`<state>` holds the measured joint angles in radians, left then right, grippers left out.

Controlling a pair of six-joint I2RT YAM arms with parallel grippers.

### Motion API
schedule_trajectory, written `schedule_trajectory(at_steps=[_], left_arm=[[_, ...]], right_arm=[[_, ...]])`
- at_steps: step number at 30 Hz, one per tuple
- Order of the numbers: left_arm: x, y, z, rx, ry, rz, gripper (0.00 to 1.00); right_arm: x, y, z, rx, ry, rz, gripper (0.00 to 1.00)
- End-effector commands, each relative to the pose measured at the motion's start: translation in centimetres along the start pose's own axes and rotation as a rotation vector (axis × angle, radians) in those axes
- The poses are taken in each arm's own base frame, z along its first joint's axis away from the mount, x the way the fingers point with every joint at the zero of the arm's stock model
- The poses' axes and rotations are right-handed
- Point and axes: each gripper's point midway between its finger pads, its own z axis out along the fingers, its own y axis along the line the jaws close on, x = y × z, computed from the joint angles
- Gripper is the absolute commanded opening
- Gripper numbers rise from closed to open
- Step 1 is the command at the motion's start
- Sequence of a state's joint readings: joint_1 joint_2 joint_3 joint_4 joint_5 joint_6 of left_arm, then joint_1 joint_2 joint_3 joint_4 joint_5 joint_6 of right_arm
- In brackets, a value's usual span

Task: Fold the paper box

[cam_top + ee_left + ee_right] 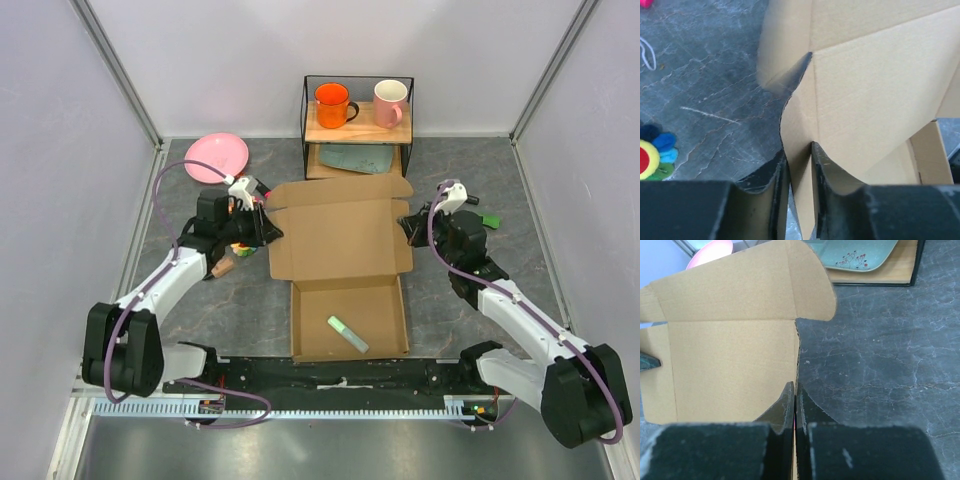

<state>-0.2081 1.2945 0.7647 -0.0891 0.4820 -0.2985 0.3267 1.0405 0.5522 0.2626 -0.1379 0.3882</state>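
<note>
The paper box [340, 240] lies opened out in the middle of the table. Its lid panel is at the far end and its shallow base tray at the near end. A long grey tube with a pale green end [348, 335] lies in the tray. My left gripper [265, 228] is at the lid's left edge. In the left wrist view it [799, 165] has closed in on a bent side flap [800, 120], with both fingers touching the cardboard. My right gripper [408, 228] is at the lid's right edge. Seen from its own wrist, the gripper [795, 400] is shut on the thin edge of the cardboard [730, 355].
A black wire rack [357, 125] stands just behind the box, holding an orange mug [332, 105], a pink mug [390, 102] and a teal plate [855, 255]. A pink plate [217, 157] lies at the back left. Small toys [235, 255] lie beside the left gripper. A green item [490, 220] lies at the right.
</note>
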Motion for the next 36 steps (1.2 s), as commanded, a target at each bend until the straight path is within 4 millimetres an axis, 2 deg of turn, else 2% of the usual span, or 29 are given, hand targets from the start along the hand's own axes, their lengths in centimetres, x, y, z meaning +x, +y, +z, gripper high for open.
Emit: schedule_trajectory(at_steps=[1, 4, 5, 6, 7, 9, 10, 11, 12, 13, 14, 18, 19, 22, 26, 28, 29, 32, 33, 36], left_arm=[[-1.9, -2.8, -1.2, 0.102, -0.092, 0.069, 0.24], [-2.3, -4.2, -1.5, 0.121, -0.148, 0.123, 0.13], [-1.4, -4.9, -1.2, 0.129, -0.141, 0.142, 0.1], [-2.1, -5.8, -1.6, 0.143, -0.185, 0.177, 0.09], [-1.5, -5.6, -1.3, 0.118, -0.196, 0.189, 0.08], [-1.3, -7.6, -1.2, 0.141, -0.237, 0.248, 0.06], [-1.2, -7.1, -0.9, 0.094, -0.263, 0.265, 0.06], [-0.6, -8.3, -0.7, 0.108, -0.267, 0.291, 0.04], [-1.2, -8.9, -0.7, 0.106, -0.312, 0.309, 0.04], [-1.0, -8.2, -0.4, 0.059, -0.333, 0.317, 0.04], [-0.8, -8.9, -0.2, 0.06, -0.346, 0.33, 0.02], [-2.9, -7.8, -0.4, -0.039, -0.484, 0.311, 0.02], [-4.1, -7.4, -0.9, -0.075, -0.547, 0.307, 0.02], [-6.1, -6.4, -1.6, -0.158, -0.631, 0.328, 0.02], [-9.4, -6.3, -2.8, -0.226, -0.773, 0.355, 0.02], [-10.2, -5.8, -2.6, -0.27, -0.805, 0.381, 0.02], [-11.3, -6.2, -3.1, -0.268, -0.866, 0.378, 0.02], [-11.3, -5.0, -2.7, -0.315, -0.91, 0.365, 0.02], [-11.9, -5.4, -3.1, -0.296, -0.967, 0.346, 0.02], [-11.0, -4.6, -4.0, -0.291, -1.034, 0.293, 0.02]], right_arm=[[-2.6, 1.4, -0.2, -0.01, -0.067, -0.059, 0.0], [-2.8, 1.0, -0.3, 0.058, -0.076, -0.092, 0.0], [-2.7, 0.7, -0.4, 0.094, -0.078, -0.099, 0.0], [-2.9, 0.5, -0.5, 0.12, -0.089, -0.104, 0.0], [-2.7, 0.6, -0.6, 0.133, -0.086, -0.108, 0.0], [-2.9, 0.1, -0.8, 0.186, -0.108, -0.114, 0.0], [-2.8, 0.3, -0.8, 0.191, -0.113, -0.117, 0.0], [-2.6, 0.1, -0.8, 0.207, -0.116, -0.12, 0.0], [-2.7, -0.1, -0.9, 0.224, -0.13, -0.118, 0.0], [-2.9, 0.1, -0.8, 0.222, -0.153, -0.117, 0.0], [-2.7, 0.4, -0.7, 0.217, -0.158, -0.118, 0.0], [-2.9, 0.9, -0.1, 0.227, -0.196, -0.123, 0.0], [-3.1, 0.9, 0.0, 0.245, -0.208, -0.123, 0.0], [-3.4, 0.9, 0.7, 0.286, -0.231, -0.124, 0.0], [-3.8, 1.2, 1.3, 0.306, -0.266, -0.084, 0.0], [-3.6, 1.8, 1.8, 0.298, -0.281, -0.055, 0.0], [-3.7, 1.9, 2.0, 0.304, -0.288, -0.047, 0.0], [-3.2, 2.3, 2.6, 0.307, -0.295, -0.048, 0.0], [-3.2, 2.4, 2.7, 0.304, -0.299, -0.049, 0.0], [-3.1, 2.4, 2.6, 0.319, -0.32, -0.068, 0.0]])
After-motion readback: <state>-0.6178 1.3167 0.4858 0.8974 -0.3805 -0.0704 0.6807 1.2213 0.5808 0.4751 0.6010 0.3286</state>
